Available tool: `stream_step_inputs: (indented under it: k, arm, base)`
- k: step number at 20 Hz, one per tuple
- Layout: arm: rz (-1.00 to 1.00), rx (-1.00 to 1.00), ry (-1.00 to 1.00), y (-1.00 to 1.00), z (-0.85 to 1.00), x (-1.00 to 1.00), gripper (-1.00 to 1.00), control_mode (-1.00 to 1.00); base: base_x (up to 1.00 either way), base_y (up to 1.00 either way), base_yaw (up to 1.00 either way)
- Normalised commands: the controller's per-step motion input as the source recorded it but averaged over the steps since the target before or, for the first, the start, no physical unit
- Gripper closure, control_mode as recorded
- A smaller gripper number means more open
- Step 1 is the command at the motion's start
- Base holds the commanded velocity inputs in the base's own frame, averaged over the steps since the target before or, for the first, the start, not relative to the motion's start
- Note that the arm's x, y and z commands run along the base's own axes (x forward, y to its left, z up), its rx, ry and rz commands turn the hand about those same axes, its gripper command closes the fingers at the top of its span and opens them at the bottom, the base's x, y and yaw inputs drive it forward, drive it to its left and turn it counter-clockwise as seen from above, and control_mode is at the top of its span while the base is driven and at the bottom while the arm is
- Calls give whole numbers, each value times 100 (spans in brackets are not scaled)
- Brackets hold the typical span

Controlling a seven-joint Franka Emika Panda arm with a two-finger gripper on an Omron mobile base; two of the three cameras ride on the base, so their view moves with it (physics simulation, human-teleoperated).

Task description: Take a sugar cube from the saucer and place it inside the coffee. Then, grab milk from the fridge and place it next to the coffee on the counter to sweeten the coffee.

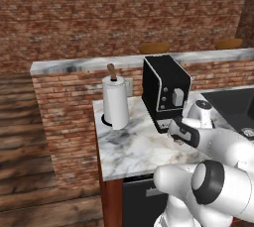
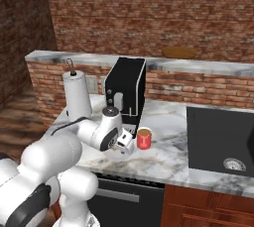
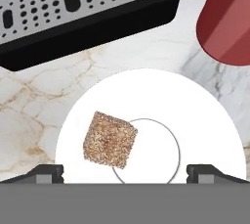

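White saucer [image 3: 210,120] under the hand, tan cube [image 3: 109,140] lying on it untouched

Seen from the hand, the cube sits left of centre on the saucer, the gripper [image 3: 125,173] spread wide with one fingertip [image 3: 49,173] at lower left and the other at lower right, nothing between them; the red mug [image 3: 225,20] is at upper right, the coffee machine's perforated tray [image 3: 73,3] across the top. From the right base view the gripper [image 2: 125,144] hangs low over the marble counter [image 2: 168,159], just left of the mug [image 2: 144,138], in front of the black machine [image 2: 126,89]; a paper towel roll [image 2: 75,92] stands at left, a black sink [image 2: 223,137] at right
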Motion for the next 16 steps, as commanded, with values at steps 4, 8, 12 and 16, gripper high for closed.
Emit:
stream_step_inputs:
  k: [4, 8, 12, 16]
  arm:
    - [0, 0, 0, 0, -24, 8, -100, -100]
    - [0, 0, 0, 0, -19, 7, -100, -100]
    - [0, 0, 0, 3, -13, 8, -100, -100]
    - [0, 0, 0, 0, -10, 8, -100, -100]
  base:
    - [0, 0, 0]
    - [0, 0, 0]
    - [0, 0, 0]
    - [0, 0, 0]
